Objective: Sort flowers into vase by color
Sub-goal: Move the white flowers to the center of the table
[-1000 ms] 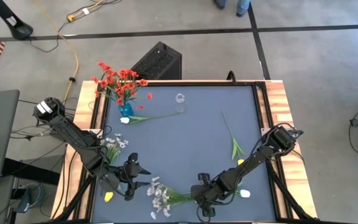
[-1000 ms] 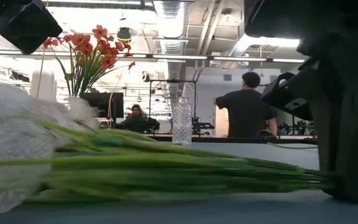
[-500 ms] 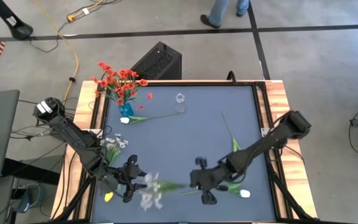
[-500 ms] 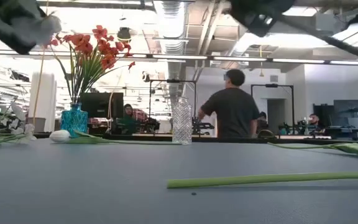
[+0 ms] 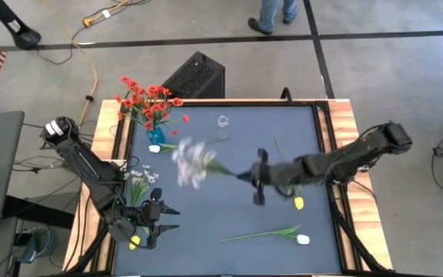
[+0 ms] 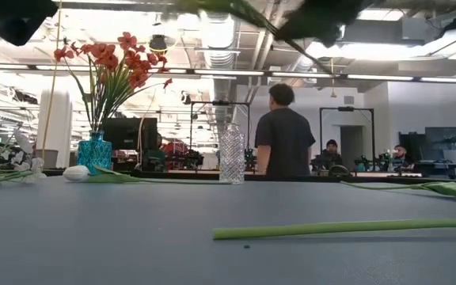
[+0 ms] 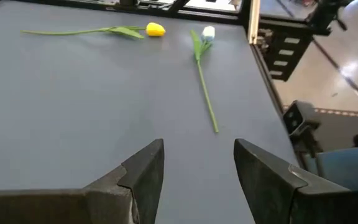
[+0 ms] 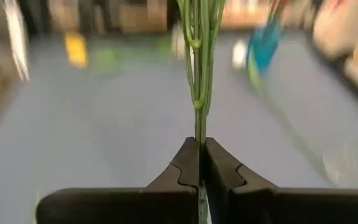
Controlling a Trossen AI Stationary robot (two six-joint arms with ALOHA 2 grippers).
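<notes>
We find the right gripper (image 5: 257, 176) over the middle of the table (image 5: 229, 223), holding a spray of small blossoms (image 5: 192, 162) above the surface, blossoms toward the left edge. A vase with a bouquet (image 5: 154, 135) stands at the far left corner; a second vase (image 5: 222, 126) stands along the far edge beside it. One tulip (image 5: 302, 239) lies near the near right corner. The left gripper (image 5: 162, 219) sits near the near left corner.

Blue-grey tabletop (image 5: 221, 185); red blossom clusters (image 5: 148, 98) in turquoise vase (image 5: 155, 136); yellow tulip bud (image 5: 298, 203); white tulip bud (image 5: 304, 239); clear patterned glass vase (image 6: 230, 153).
</notes>
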